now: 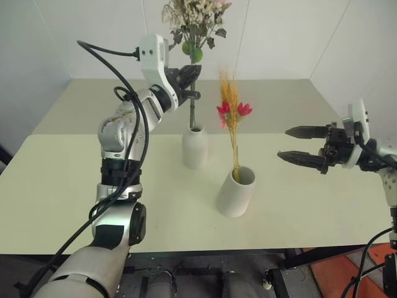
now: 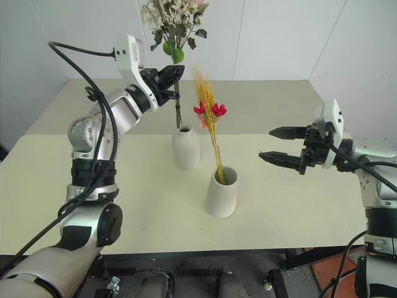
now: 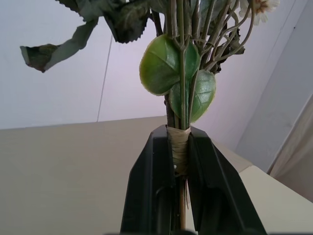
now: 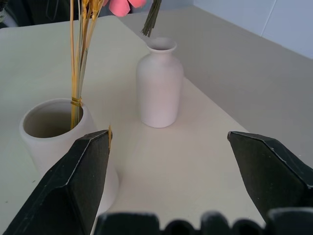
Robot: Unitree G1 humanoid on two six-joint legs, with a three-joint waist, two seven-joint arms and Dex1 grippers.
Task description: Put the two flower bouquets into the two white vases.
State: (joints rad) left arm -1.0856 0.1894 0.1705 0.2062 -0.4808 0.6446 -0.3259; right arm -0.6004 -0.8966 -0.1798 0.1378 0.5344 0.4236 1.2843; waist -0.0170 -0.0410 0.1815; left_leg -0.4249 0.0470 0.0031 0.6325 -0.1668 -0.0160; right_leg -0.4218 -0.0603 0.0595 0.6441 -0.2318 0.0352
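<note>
My left gripper is shut on the wrapped stems of the bushy bouquet, holding it upright over the table. Its dark stem ends hang just above the mouth of the narrow-necked white vase. The slim bouquet of yellow stalks and red blossoms stands in the wide-mouthed white vase, leaning against its rim. At the right, my right gripper stands open and empty, pointing toward the vases from a short distance.
The pale table reaches to white walls at the back, and its front edge lies near me. A black cable loops off the left arm.
</note>
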